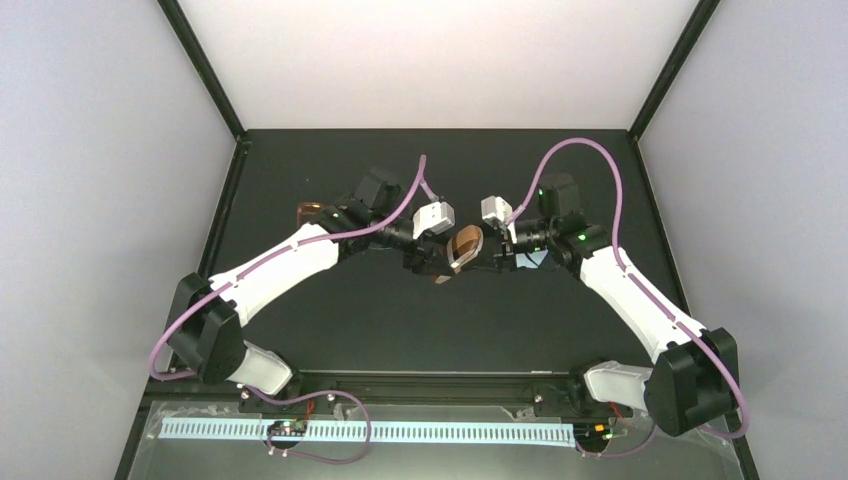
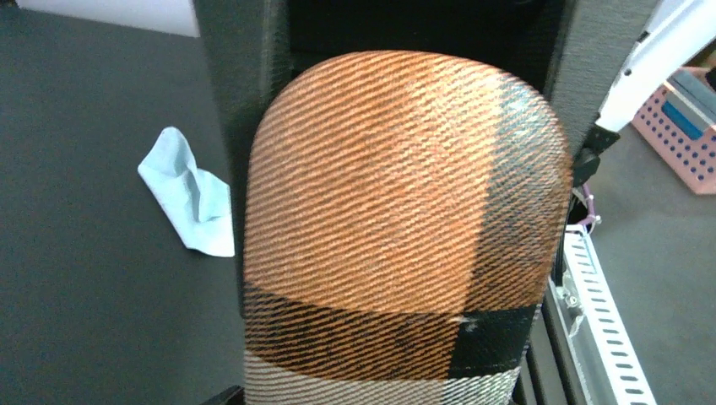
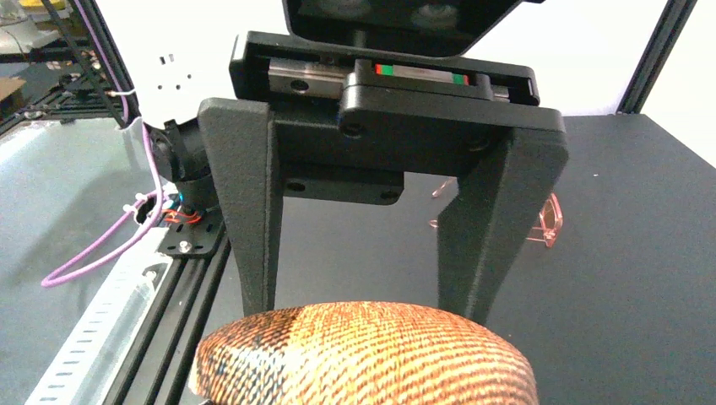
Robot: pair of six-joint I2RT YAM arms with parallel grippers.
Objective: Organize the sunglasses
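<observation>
Your left hand (image 1: 440, 262) is clamping the brown woven case (image 2: 397, 219) between its fingers (image 2: 221, 93), holding it above the worktop (image 1: 400, 330). Your right hand (image 1: 498, 256) is meeting the case's other end. The case is hiding that hand's fingertips, so I cannot tell whether it is pinching. The sunglasses (image 3: 540, 221) are lying on the worktop well beyond the right hand, touching neither hand. A light-blue cloth (image 2: 190, 198) is lying beside the right hand.
</observation>
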